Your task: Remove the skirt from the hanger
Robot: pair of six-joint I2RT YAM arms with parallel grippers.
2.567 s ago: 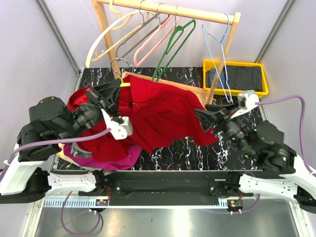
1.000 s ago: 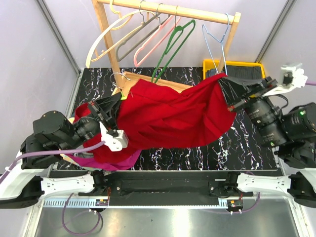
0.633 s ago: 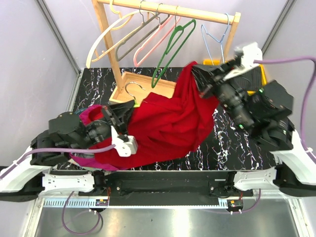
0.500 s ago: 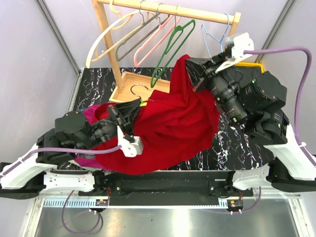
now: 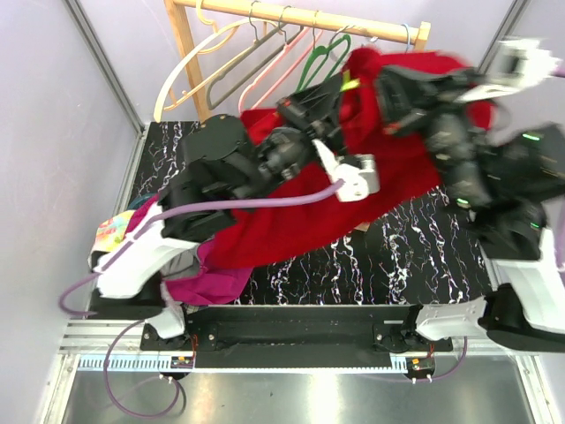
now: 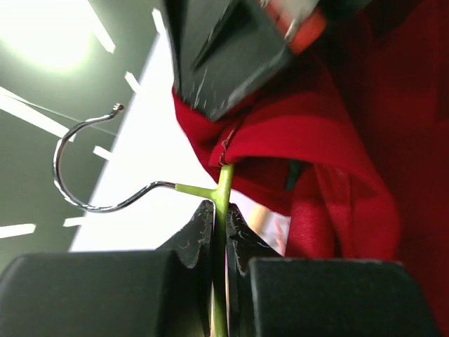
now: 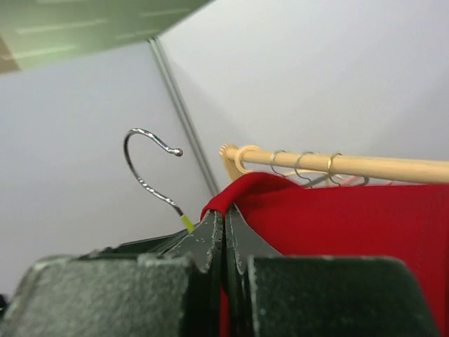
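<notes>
The red skirt (image 5: pixel 291 225) hangs in the air between both raised arms, its lower part draping toward the table. My left gripper (image 6: pixel 219 210) is shut on the lime-green stem of the hanger (image 6: pixel 223 188), whose metal hook (image 6: pixel 70 189) curls to the left. In the top view that gripper (image 5: pixel 328 99) sits high by the rack. My right gripper (image 7: pixel 224 219) is shut on a fold of the skirt (image 7: pixel 337 217), just beside the hanger hook (image 7: pixel 144 175). In the left wrist view the right fingers (image 6: pixel 217 63) pinch the skirt edge right above the hanger stem.
A wooden rack rail (image 5: pixel 300 18) with several empty hangers (image 5: pixel 256 66) stands right behind the grippers. A magenta cloth pile (image 5: pixel 216 283) and a colourful cloth (image 5: pixel 115 231) lie at the left of the marble table (image 5: pixel 406 265).
Both arms have risen from the table toward the rack, carrying the skirt and hanger up. The left gripper swung up and right; the right gripper stays close above it.
</notes>
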